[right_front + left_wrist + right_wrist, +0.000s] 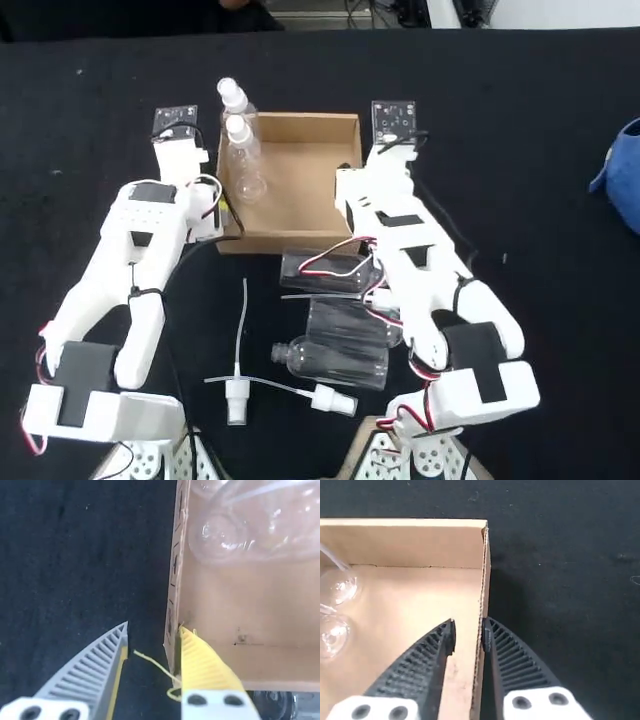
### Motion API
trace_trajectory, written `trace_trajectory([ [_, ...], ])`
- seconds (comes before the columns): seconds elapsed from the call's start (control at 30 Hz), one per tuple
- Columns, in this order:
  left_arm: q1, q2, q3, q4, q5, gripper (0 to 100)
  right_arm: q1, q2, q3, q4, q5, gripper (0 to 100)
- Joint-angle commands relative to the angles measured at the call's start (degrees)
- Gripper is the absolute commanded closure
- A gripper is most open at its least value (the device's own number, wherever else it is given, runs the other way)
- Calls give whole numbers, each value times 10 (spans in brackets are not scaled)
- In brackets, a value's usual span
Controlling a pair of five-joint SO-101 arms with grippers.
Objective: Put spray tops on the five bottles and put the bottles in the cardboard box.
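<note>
The cardboard box [300, 215] sits at mid-table. Two clear bottles with spray tops [240, 135] stand in its left part; their bases [240, 535] also appear in the left wrist view. My left gripper [152, 627] is open astride the box's left wall [172, 580], yellow finger inside, grey finger outside. My right gripper [468, 624] is open a little, straddling the right wall [481, 590] with one finger inside. Three capless bottles [340, 325] lie in front of the box. Two loose spray tops [237, 395] [335, 401] lie near the front edge.
A blue object [622, 180] lies at the far right edge of the black table. The lying bottles are partly under the right arm [420, 270]. Dark cloth [80, 150] stretches left of the box.
</note>
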Motion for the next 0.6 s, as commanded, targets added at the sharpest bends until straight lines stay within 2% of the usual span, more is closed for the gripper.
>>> trace_trajectory([
  [0.0,-9,-56,8,22,4,971,-18,-7,-34,-15,-1,920],
  [0.27,-20,-81,45,-15,6,971,-18,-7,-34,-15,-1,920],
  [0.57,-16,-82,8,-11,4,970,14,-92,0,-11,-1,917],
])
